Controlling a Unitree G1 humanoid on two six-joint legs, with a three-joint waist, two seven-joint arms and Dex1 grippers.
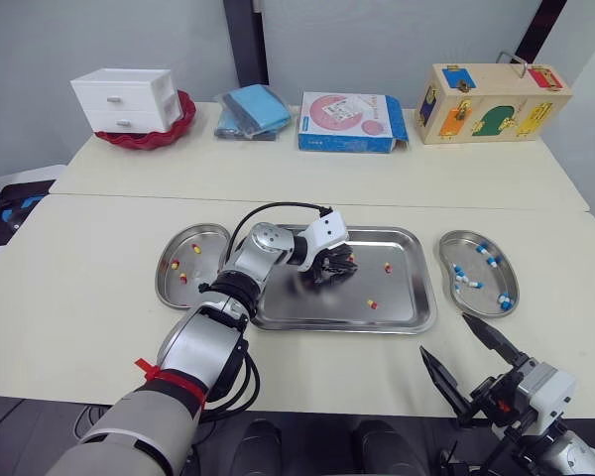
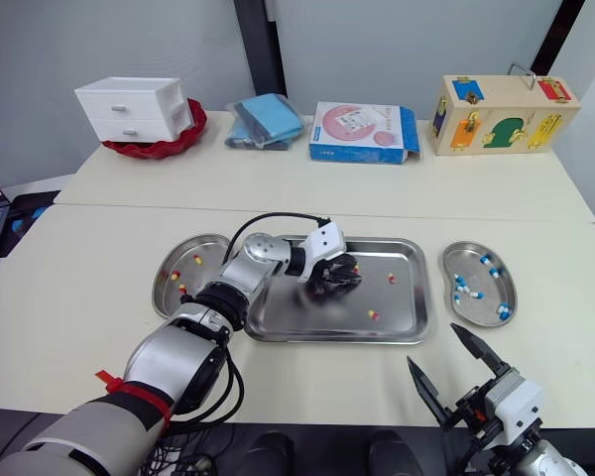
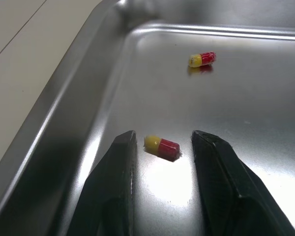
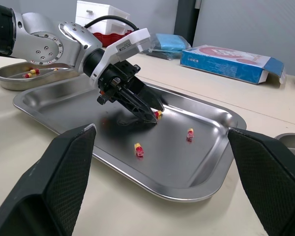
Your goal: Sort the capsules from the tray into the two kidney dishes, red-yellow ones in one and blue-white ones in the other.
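On the tray point(image 1: 407, 309), dishes point(image 1: 196, 238) at its 9 and 3 o'clock, left claw point(image 1: 339, 268) stands partly open. Right claw point(image 1: 444, 335), spread, hangs off-tray at 5 o'clock. Red-yellow capsule point(image 3: 162, 147) lies mid-tray between the left fingers, touching neither.

this looks like a robotics lab or test room, not a clinic. two plain cream tables point(image 1: 307, 169) stand pushed together against a bare grey wall point(image 1: 377, 40). well beyond the left gripper point(image 1: 339, 268), unrelated props line the far table: a white drawer unit point(image 1: 126, 99) in a red bowl point(image 1: 178, 124), bagged blue cloths point(image 1: 253, 111), a blue-pink carton point(image 1: 350, 122) and a wooden latch box point(image 1: 491, 101). under that gripper lies a steel tray point(image 1: 402, 302), with kidney dishes point(image 1: 442, 260) on either side of it.
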